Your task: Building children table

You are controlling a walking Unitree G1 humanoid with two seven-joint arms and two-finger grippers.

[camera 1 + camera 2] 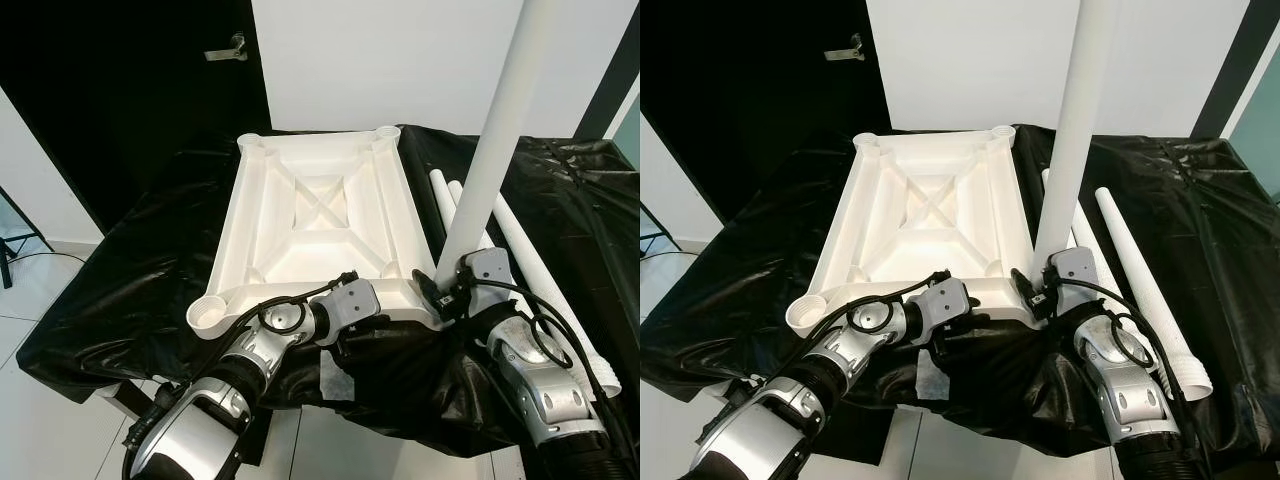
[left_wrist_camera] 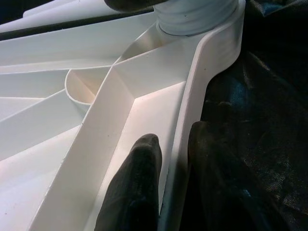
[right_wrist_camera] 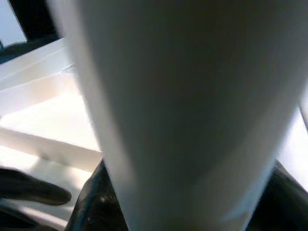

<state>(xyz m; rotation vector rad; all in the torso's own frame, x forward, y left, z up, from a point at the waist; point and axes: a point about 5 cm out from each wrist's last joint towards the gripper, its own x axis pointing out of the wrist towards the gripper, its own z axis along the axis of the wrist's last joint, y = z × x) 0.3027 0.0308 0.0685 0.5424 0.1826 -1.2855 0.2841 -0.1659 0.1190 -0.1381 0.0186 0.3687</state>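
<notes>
white tabletop [image 1: 320,215] rim pinched by left tool [image 2: 166,192]; right tool [image 1: 447,290] grips upright leg [image 1: 500,130].

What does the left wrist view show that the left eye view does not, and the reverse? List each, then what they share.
Left wrist: the fingers of the left end effector straddling the tabletop rim, one inside, one outside.
Left eye: the right end effector at the upright leg's base, spare legs lying on the sheet, an empty corner socket, a door handle.
Shared: upturned tabletop, black sheet, upright leg.
</notes>
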